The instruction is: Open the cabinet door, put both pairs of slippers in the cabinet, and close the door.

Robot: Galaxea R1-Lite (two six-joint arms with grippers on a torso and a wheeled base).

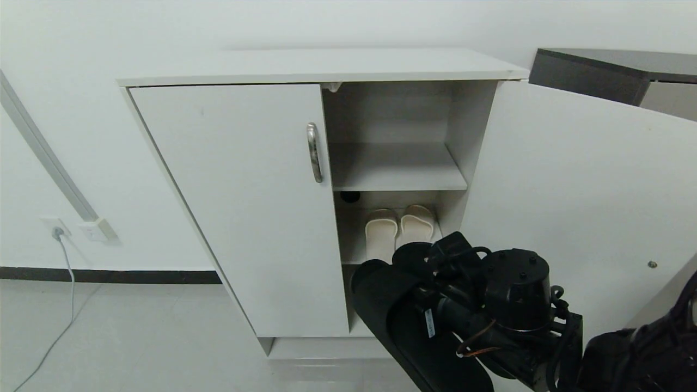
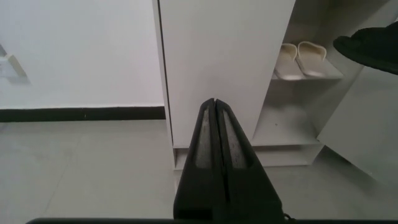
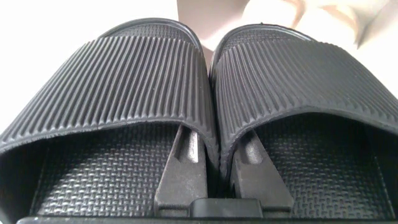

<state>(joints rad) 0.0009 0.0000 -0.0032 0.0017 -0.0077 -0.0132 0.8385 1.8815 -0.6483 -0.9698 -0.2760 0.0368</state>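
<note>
1. One white cabinet (image 1: 321,65) of smooth matte board is seen against the wall (image 1: 81,109). Its left door (image 1: 234,207) is shut and its right door (image 1: 572,207) is swung wide open.
2. Two flat shelves (image 1: 397,169) are shown by the head view, and the bottom board (image 2: 286,127) beneath them is revealed by the left wrist view.
3. The black slippers (image 1: 403,321) are held as a pair just in front of the open compartment, outside it. Their ribbed straps and pebbled footbeds are brought out by the right wrist view.
4. The right gripper (image 3: 217,168) is clamped on the pair's touching inner side walls, with its fingers (image 3: 180,174) lying one inside each slipper.
5. The white slippers (image 1: 400,228), smooth and rounded, are set side by side on the lower of the two shelves.
6. The left gripper (image 2: 214,143) is seen low above the tiled floor, before the shut door, with its dark tapered fingers (image 2: 202,143) pressed together.
7. A curved metal handle (image 1: 314,152) is fixed upright at the left door's inner edge.
</note>
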